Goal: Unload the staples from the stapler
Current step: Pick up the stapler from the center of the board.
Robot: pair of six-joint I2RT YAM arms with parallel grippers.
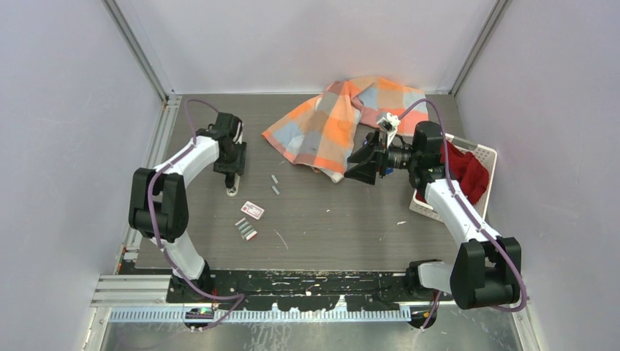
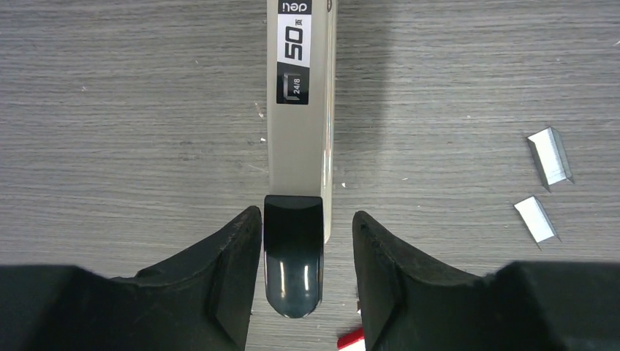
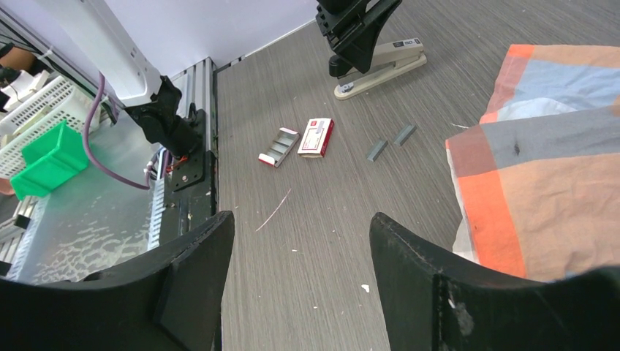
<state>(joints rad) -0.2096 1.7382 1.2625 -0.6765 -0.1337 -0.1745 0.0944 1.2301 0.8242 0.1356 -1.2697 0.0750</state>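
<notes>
Stiff and probably slick, the stapler (image 2: 300, 131) wants pinching at its front cap, which the left gripper's (image 2: 307, 219) parted jaws straddle.

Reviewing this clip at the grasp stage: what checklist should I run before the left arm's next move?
1. Beige plastic stapler with dark end cap sits between left fingers: ok.
2. Both fingers touching it: not ok, gap on both sides.
3. Stapler resting on grey wood-grain table: ok.
4. Short silver metal staple strips lie apart from fingers: ok.
5. Right fingers open, empty: ok.
6. More strips inside stapler: cannot tell.
</notes>
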